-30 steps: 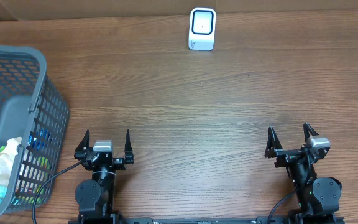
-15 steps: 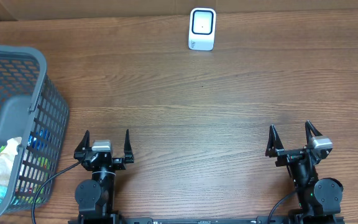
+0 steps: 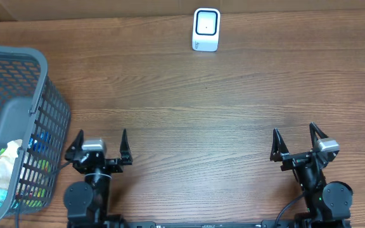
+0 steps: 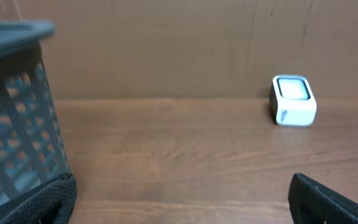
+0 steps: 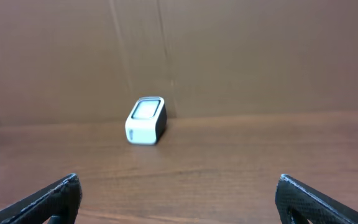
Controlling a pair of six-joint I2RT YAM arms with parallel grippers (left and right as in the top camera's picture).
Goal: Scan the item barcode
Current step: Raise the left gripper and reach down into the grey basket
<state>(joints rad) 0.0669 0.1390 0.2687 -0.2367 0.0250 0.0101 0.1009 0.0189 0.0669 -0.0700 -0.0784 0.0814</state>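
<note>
Nothing is scanned yet: the items [image 3: 0,170] lie in the basket [image 3: 41,75] at the counter's [image 3: 201,101] left (which one is meant, I cannot tell). Left gripper [image 3: 100,140] and right gripper [image 3: 294,138] gape wide, empty, well apart from the scanner [image 3: 206,29].

Open table [image 3: 201,107] lies between basket [image 3: 54,123] and scanner [image 3: 206,29].

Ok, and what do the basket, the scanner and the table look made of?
Basket: grey plastic, matte, going by its moulded lattice wall and thick rim. Barcode scanner: white plastic shell, slightly glossy, with a dark-edged window. Table: wood or wood-look laminate; brown grain lines, low sheen.
</note>
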